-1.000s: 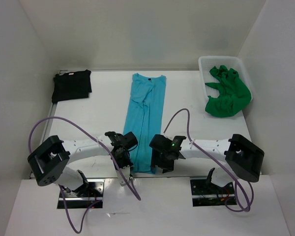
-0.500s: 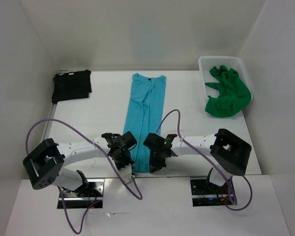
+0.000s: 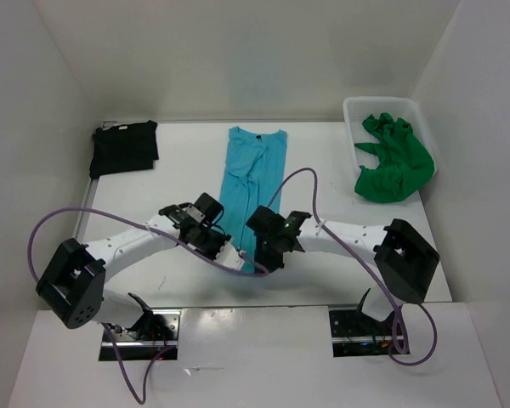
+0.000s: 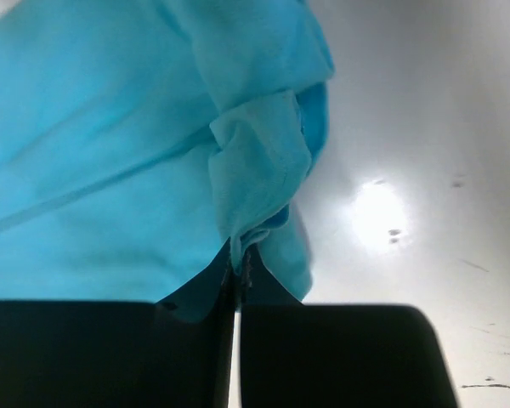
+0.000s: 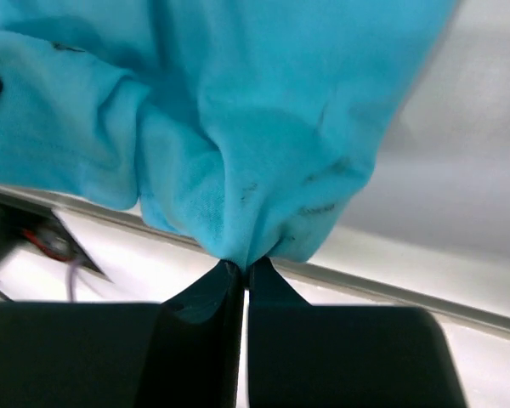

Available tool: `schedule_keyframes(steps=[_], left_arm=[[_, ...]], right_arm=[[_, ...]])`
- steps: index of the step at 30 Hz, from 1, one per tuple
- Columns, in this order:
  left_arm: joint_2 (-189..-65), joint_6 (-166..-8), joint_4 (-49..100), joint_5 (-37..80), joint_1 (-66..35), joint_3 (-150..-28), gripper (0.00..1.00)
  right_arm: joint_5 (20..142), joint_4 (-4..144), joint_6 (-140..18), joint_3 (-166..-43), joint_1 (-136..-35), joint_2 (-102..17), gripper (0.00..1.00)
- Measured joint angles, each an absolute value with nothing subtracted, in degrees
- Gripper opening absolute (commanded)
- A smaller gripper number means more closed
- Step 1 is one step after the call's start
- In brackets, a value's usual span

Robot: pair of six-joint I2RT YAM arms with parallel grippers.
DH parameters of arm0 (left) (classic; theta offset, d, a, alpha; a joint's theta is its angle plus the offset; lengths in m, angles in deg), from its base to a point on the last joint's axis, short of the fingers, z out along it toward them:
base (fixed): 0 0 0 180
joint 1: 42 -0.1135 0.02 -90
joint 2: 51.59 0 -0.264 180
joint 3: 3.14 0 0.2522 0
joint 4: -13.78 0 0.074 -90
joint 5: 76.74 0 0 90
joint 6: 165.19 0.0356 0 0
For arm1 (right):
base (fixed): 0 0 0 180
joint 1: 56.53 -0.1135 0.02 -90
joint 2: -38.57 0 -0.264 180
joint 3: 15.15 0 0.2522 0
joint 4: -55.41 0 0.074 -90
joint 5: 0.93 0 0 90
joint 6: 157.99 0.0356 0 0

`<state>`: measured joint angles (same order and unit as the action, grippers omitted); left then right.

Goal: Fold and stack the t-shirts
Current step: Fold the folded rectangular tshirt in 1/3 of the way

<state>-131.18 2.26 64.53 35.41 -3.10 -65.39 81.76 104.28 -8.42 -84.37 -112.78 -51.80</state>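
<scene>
Both arms have swung away from the near edge in the last second, and they have taken the bottom of the turquoise blue soft cloth t-shirt [image 3: 253,170] with them. A moment ago its hem lay flat close to the arm bases. Now it hangs up off the white table [image 3: 178,170], only a short way in from where it lay.

The left gripper [image 3: 219,242] has its jaws pressed together on a bunched corner of the hem, and its wrist camera shows the left gripper [image 4: 236,263] with a fold of turquoise cloth [image 4: 110,127] squeezed between the tips. The right gripper [image 3: 263,255] is pinching the other corner the same way: in its own view the right gripper [image 5: 238,268] has the fabric [image 5: 238,127] gathered into a tight pucker at the tips. The collar end lies flat at the far middle of the table, and the shirt looks narrow, its sides already turned in.

To me this is the lengthwise fold under way: hem caught, lifted and heading for the collar. Both grips look small, just a pinch of edge each, so a slip on either side would skew the fold.

The black cloth t-shirt [image 3: 124,147] sits folded at the far left corner. The bright green cloth t-shirt [image 3: 393,166] lies crumpled in the white plastic mesh basket [image 3: 350,110] at the far right, spilling over its near rim, so I'd say the job is around the middle
</scene>
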Motion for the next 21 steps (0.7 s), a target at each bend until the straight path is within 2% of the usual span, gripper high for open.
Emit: schedule_keyframes(steps=[10,21], left_arm=[[-133.2,-11.1,51.2,37.7,-15.0,-73.0,0.00],[-144.3,-16.0,35.8,37.5,-16.3,-77.6,0.00]], right_arm=[[82.9,108.0,-18.7,-96.0,-97.7,-53.5,0.00],[80.6,108.2,-29.6,-107.6,-87.3,-67.0,0.00]])
